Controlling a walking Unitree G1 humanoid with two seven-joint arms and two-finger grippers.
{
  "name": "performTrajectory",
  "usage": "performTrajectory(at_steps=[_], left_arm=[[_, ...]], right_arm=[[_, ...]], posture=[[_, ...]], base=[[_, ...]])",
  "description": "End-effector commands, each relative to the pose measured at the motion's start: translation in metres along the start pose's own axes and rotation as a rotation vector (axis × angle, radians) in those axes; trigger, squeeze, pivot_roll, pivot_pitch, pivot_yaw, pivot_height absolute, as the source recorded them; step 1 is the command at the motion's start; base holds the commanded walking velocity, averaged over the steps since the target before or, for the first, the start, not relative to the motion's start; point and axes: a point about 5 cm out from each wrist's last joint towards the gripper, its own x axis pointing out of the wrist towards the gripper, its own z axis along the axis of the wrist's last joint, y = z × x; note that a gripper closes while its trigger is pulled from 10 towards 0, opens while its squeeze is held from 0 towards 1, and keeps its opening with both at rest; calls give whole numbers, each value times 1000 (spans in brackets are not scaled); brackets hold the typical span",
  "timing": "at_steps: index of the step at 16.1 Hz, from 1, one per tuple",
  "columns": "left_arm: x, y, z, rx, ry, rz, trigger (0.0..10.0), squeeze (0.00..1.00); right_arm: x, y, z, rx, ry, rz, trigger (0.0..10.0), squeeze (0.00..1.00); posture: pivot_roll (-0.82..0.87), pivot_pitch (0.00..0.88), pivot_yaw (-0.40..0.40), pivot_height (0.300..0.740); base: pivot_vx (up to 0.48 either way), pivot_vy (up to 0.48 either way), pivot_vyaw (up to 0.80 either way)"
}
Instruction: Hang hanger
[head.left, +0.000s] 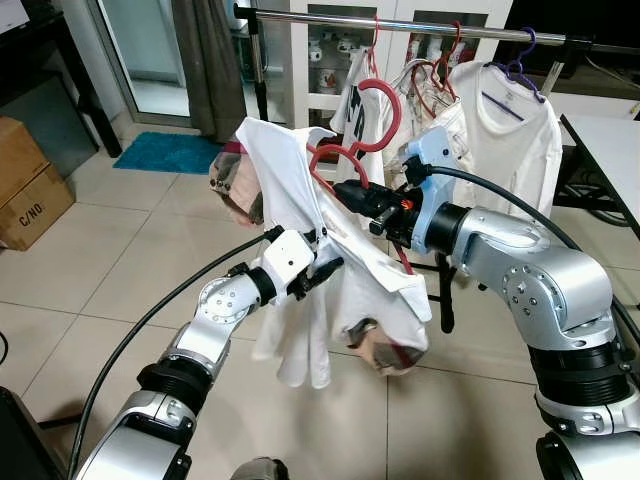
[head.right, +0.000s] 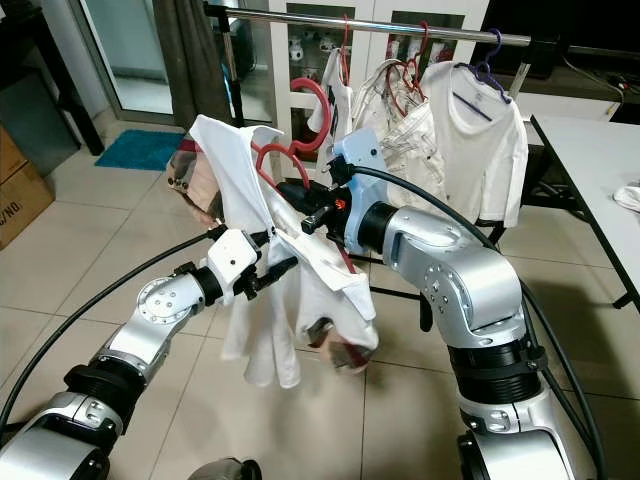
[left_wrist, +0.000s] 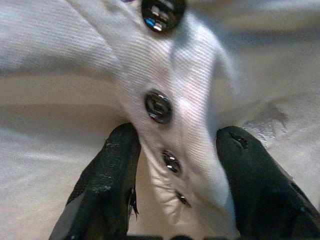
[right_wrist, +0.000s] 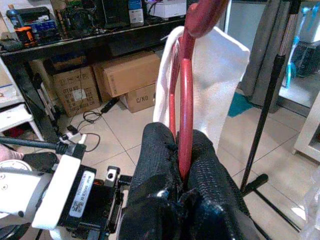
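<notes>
The left gripper, fingers apart, straddles the white buttoned shirt. The right gripper pinches the red plastic hanger, whose hook points to twelve o'clock beneath the metal rail.

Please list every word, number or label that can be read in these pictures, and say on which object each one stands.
"C/NO:" on the cardboard box on the floor at the left.
"C/NO" on a cardboard box under the black table.
Dark print on the white T-shirt on the rail: partly hidden, unreadable.
Label on the left gripper housing: too small to read.
</notes>
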Motion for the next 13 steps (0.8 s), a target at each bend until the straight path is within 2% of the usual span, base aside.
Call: performTrajectory(at_steps=[1, 13], left_arm=[[0, 2, 1, 0, -12, -4, 0, 0], [-2, 3, 0, -18, -40, 21, 0, 0]], right_arm=[[-2, 2, 9, -12, -38, 8, 10000, 0], [-3, 1, 9, -10, -34, 0, 10000, 0]], posture=[[-148, 0, 67, 740], [-146, 0, 64, 740]], base=[[0, 0, 0], [0, 0, 0]])
